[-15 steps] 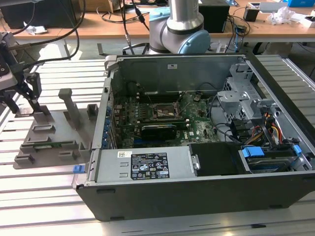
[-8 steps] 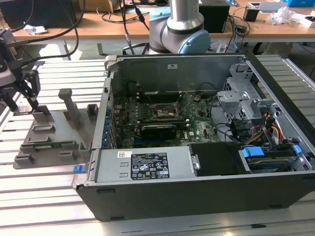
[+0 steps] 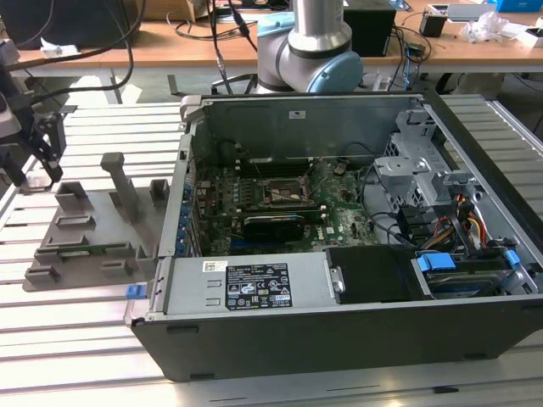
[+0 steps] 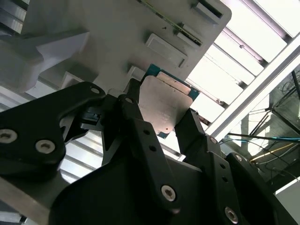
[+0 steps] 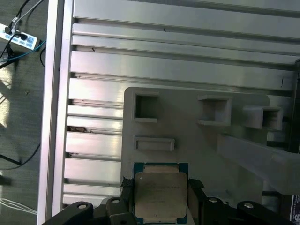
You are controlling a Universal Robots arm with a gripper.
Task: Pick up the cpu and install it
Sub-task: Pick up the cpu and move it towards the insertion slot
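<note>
The cpu (image 5: 160, 194) sits clamped in your pincer (image 5: 160, 187) at the grey holder (image 5: 206, 150) on the counter (image 5: 164, 70) — pick made, I judge — with the install left: the socket (image 3: 284, 191) in the open computer case (image 3: 339, 322) stands well apart.

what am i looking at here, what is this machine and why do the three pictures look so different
It is a robot arm working at a slatted metal table. The exterior view is from a camera off the arm: it shows an open computer case and, to that view's left, a grey plastic holder. The two wrist views come from cameras riding on the arm, looking past its black gripper. In both, the gripper's two fingers sit against opposite sides of the cpu, a flat silvery square chip, over the grey holder. The chip is already lifted off it.
</note>
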